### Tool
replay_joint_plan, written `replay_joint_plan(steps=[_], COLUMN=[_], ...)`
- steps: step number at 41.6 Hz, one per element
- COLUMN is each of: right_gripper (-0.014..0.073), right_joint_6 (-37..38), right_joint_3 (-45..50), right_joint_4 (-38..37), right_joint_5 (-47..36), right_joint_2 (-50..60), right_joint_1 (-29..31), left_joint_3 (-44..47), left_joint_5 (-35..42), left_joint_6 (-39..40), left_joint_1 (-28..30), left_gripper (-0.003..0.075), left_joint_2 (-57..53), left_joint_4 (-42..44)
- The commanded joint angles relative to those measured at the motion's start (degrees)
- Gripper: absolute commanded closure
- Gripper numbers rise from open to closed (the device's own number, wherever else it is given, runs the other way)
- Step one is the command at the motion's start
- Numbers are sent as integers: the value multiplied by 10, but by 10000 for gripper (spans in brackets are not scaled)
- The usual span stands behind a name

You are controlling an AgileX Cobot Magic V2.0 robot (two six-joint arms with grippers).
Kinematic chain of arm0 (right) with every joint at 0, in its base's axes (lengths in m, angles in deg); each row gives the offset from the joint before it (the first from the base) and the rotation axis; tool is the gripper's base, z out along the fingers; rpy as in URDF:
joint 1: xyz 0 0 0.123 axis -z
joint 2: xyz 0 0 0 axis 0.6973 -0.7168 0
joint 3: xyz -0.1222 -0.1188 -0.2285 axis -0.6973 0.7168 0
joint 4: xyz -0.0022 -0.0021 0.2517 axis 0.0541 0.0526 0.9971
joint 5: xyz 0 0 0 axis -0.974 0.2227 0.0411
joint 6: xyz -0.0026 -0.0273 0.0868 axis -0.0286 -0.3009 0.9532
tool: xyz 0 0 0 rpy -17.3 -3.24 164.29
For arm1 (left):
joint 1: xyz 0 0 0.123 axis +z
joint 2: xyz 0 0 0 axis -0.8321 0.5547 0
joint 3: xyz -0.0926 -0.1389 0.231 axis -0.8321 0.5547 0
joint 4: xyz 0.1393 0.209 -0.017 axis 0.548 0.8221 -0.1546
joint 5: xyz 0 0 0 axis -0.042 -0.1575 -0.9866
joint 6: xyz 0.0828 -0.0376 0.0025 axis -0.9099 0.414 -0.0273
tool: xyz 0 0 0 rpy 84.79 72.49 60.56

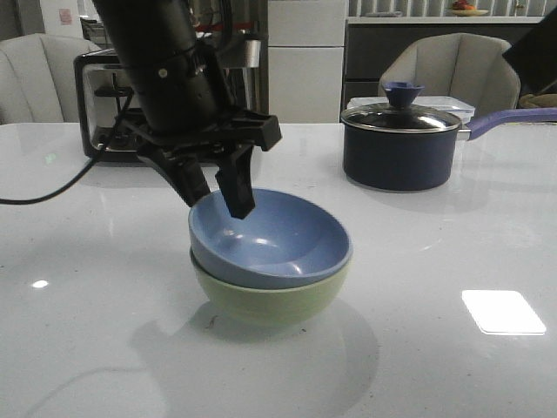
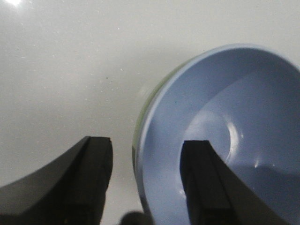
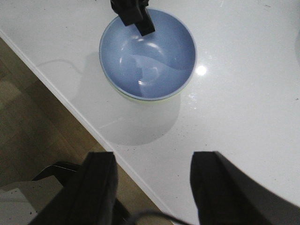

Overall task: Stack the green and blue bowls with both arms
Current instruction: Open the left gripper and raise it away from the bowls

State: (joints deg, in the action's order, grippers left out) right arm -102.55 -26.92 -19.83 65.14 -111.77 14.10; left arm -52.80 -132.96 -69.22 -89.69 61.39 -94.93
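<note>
We see the pale blue bowl (image 1: pixel 274 239) nested in the sage green bowl (image 1: pixel 265 300) on the white table (image 1: pixel 435 366), both matte and plain, at 8 o'clock from the navy lidded saucepan (image 1: pixel 400 148). Our left gripper (image 1: pixel 222 196) straddles the blue rim at 10 o'clock, jaws spread, one finger inside. Our right gripper (image 3: pixel 152 187) hangs open, well apart.

Straddling the left rim of the pale dusty-blue matte bowl (image 1: pixel 277 237), nested in the pale sage-green bowl (image 1: pixel 265 300): black left gripper (image 1: pixel 223 192), jaws apart, blocking approach from the left and above-left. Leaving the right rim and near side reachable over bare glossy white tabletop (image 1: pixel 435 348). Standing well behind to the right: dark navy lidded saucepan (image 1: pixel 400 144); behind left: black toaster (image 1: pixel 100 104). Hanging well clear of the stack: black right gripper (image 3: pixel 150 187), jaws apart.
</note>
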Motion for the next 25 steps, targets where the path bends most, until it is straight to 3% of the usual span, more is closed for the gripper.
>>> replay_joint_plan(steps=[1,13,25], right_gripper=[127,127,127], right_joint_6=[-5,-5,3], right_joint_3=[-16,-16,-16], right_joint_4=[4,4,-4], right_joint_5=[-34,-34,-40], right_joint_2=[7,7,7], right_joint_1=[-2,-2,5], left_joint_3=[-17,21,142], left_joint_5=[10,0,25], left_joint_6=[0,-4,-9], left_joint_1=[-5,-23,-44], left_gripper=[304,304,304], left_joint_2=[-80,-256,-426], left_joint_4=[5,22,61])
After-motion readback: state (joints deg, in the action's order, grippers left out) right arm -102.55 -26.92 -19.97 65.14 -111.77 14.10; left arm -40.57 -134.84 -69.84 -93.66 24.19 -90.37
